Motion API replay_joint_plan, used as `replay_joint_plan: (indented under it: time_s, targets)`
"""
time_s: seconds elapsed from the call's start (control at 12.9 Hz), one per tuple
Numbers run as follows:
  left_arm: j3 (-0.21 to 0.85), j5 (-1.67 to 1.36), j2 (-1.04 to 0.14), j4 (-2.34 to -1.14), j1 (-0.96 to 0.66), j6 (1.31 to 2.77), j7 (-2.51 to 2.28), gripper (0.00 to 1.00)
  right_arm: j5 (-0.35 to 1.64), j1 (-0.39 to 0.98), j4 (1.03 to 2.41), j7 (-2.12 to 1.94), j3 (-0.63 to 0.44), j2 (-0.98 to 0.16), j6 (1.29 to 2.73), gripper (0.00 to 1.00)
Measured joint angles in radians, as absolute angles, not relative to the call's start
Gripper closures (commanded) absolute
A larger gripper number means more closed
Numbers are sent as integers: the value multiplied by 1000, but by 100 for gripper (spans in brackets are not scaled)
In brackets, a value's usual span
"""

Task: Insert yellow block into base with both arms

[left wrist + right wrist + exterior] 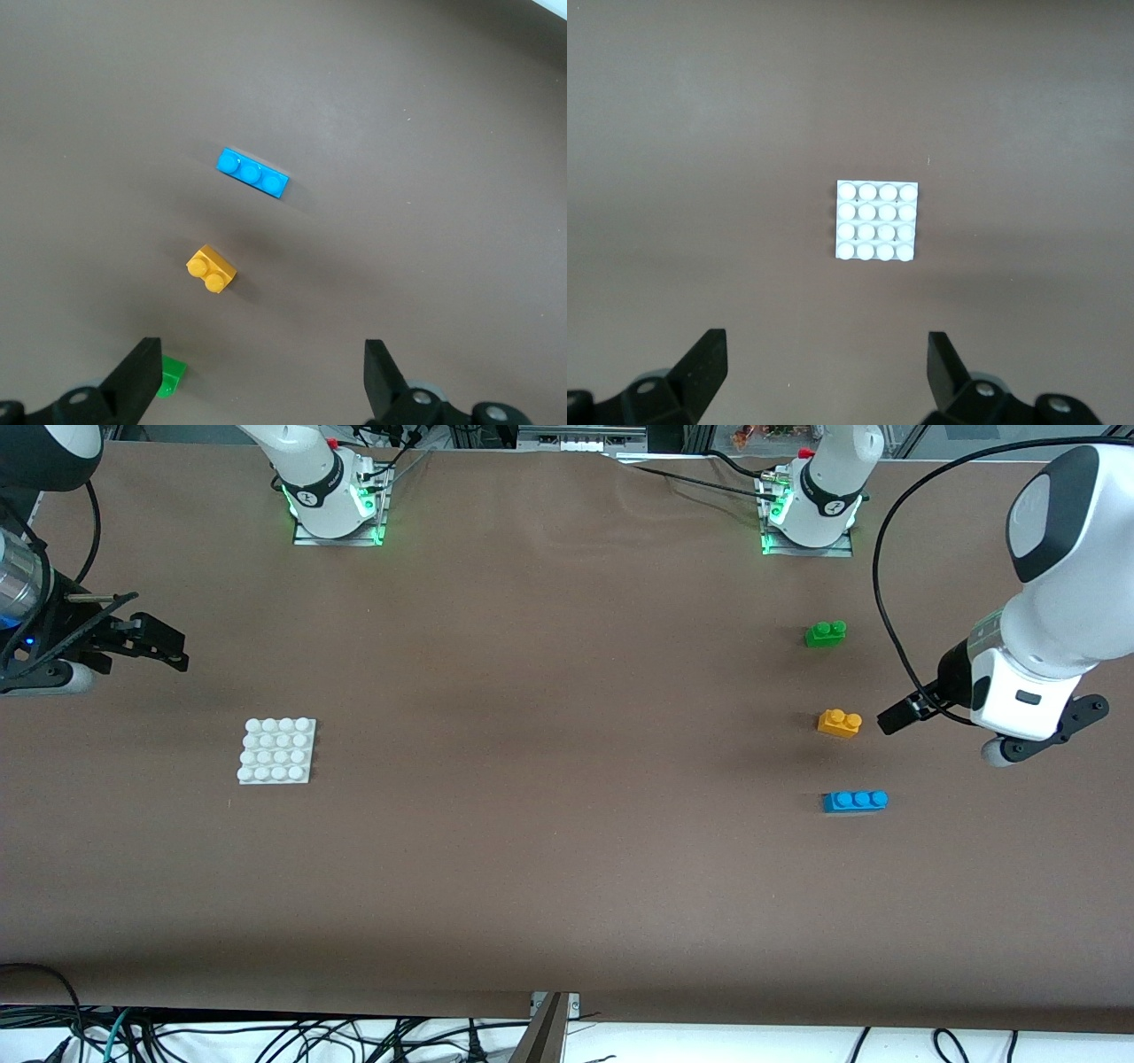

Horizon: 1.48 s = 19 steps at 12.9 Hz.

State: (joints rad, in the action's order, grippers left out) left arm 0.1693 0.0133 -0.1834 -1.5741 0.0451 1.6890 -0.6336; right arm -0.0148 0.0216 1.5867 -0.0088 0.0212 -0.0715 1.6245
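The yellow block (839,723) lies on the brown table toward the left arm's end, studs up; it also shows in the left wrist view (211,269). The white studded base (277,750) lies flat toward the right arm's end and shows in the right wrist view (876,220). My left gripper (897,716) hangs open and empty over bare table beside the yellow block, apart from it; its fingers stand wide in the left wrist view (261,376). My right gripper (182,651) hangs open and empty over bare table near the base, apart from it, and shows in its wrist view (827,367).
A green two-stud brick (825,633) lies farther from the front camera than the yellow block, and shows partly in the left wrist view (171,375). A longer blue brick (855,801) lies nearer, also in the left wrist view (252,173). Cables hang past the table's front edge.
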Motion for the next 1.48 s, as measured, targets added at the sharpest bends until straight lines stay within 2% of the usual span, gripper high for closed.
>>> replay_joint_plan:
  time_s: [0.78, 1.16, 1.48]
  targets:
    - [171, -10, -184, -1594, 71, 1687, -633, 0, -15, 21, 1587, -9, 21, -72, 1624, 0]
    - [217, -9, -182, -1594, 51, 1635, -601, 0, -15, 20, 1586, -9, 21, -72, 1625, 0]
    - [216, -8, -180, -1594, 53, 1606, -532, 0, -15, 14, 1570, -10, 6, -72, 1646, 0]
